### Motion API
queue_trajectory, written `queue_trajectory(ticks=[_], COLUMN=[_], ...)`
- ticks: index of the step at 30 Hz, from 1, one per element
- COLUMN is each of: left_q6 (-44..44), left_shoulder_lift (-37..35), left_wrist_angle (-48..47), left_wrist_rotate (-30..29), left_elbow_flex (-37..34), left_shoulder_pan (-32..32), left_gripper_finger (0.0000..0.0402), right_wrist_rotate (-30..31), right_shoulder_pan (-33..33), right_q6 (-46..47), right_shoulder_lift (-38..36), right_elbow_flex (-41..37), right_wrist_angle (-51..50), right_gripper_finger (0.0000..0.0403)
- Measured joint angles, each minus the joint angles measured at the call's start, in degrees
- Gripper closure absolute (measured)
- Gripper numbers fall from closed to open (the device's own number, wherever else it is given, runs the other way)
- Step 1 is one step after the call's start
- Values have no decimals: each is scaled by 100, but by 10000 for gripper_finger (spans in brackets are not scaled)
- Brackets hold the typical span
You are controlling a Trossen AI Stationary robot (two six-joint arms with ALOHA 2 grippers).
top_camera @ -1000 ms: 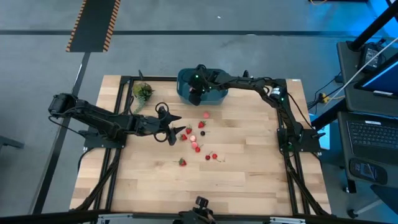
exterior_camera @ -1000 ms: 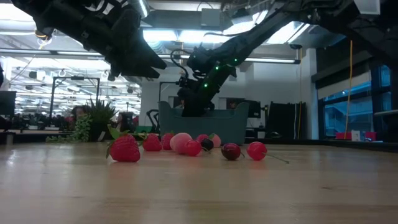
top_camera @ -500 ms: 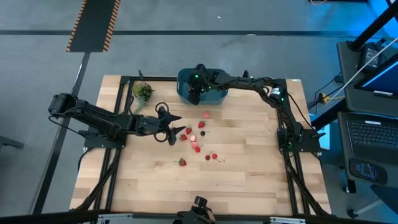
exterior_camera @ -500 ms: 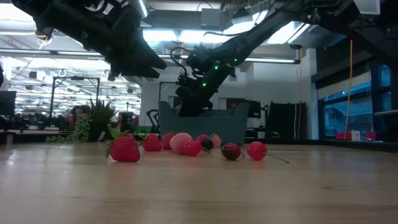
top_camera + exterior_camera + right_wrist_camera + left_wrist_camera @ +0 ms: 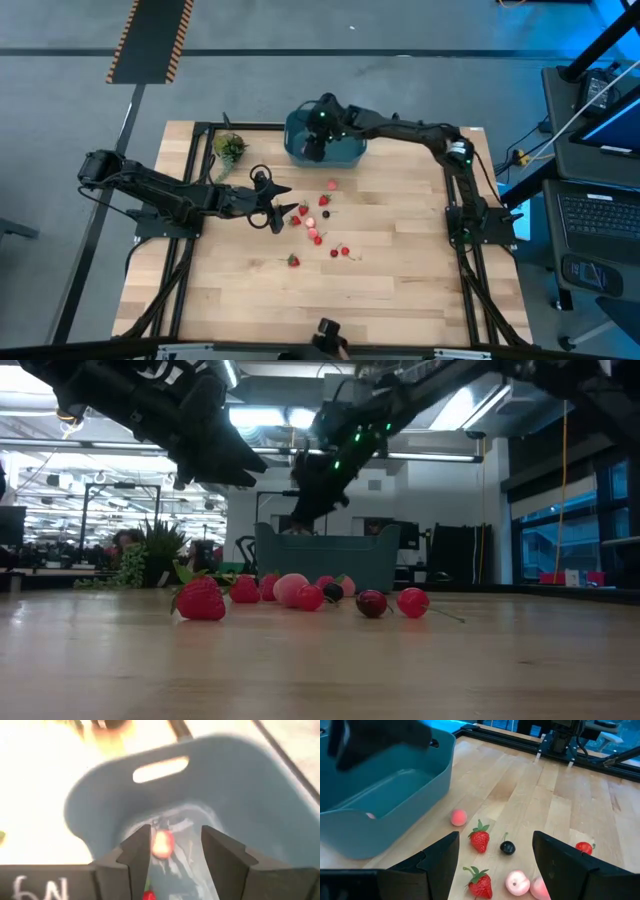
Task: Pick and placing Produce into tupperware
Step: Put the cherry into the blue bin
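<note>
The teal tupperware (image 5: 342, 152) stands at the table's far edge. My right gripper (image 5: 172, 837) hangs above its inside, open. A blurred red-orange piece of produce (image 5: 161, 843) shows beyond the gap between the fingers, low in the tub, and another red piece (image 5: 146, 895) lies below it. More produce (image 5: 320, 215) lies scattered on the wood at mid-table: strawberries (image 5: 480, 840), a pink ball (image 5: 458, 817), a dark cherry (image 5: 507, 847). My left gripper (image 5: 495, 845) hovers open over that scatter, left of it in the high view (image 5: 283, 212).
A green leafy bunch (image 5: 229, 147) lies at the far left corner, left of the tub. Black frame rails (image 5: 190, 200) run along the table's left and right sides. Bare wood (image 5: 330, 300) spreads across the near half of the table.
My right gripper has risen from low inside the tupperware to about the height of its rim, staying over the tub.
</note>
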Motion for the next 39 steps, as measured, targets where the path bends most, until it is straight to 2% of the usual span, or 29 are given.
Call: queue_trajectory(ticks=[5, 9, 16, 25, 39], left_q6=[-2, -4, -11, -52, -57], left_shoulder_lift=[0, 0, 0, 0, 0], left_wrist_angle=[-12, -14, 13, 69, 253], left_wrist_rotate=[0, 0, -2, -39, -96], left_elbow_flex=[0, 0, 2, 0, 0], left_shoulder_pan=[0, 1, 2, 4, 4], left_gripper_finger=[156, 156, 156, 156, 156], right_wrist_rotate=[231, 652, 806, 822, 760], right_shoulder_pan=[112, 270, 486, 588, 945], right_q6=[-138, -175, -166, -110, 308], right_shoulder_lift=[-593, -1166, -2274, -3239, -4180], right_elbow_flex=[-94, -738, -2709, -4645, -6171], right_wrist_angle=[-354, -144, 1710, 4082, 5049], right_gripper_finger=[226, 226, 226, 226, 226])
